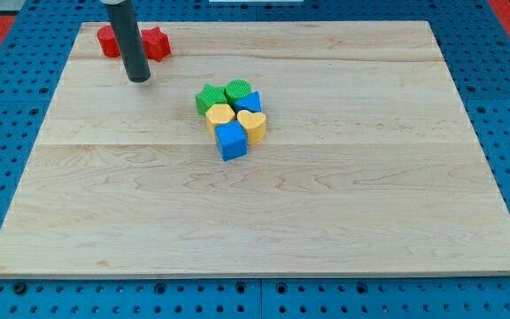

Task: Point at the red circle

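Observation:
Two red blocks lie near the view's top left of the wooden board (326, 221). The left red one (107, 41) looks round, partly hidden behind my rod. The right red one (156, 43) looks star-shaped. My tip (139, 78) rests on the board just below them, between the two, closer to the view's bottom. Nothing touches the tip.
A tight cluster sits near the board's centre: a green block (209, 98), a second green block (237, 90), a small blue block (252, 101), a yellow block (220, 114), a yellow heart (252, 124) and a blue cube (232, 140).

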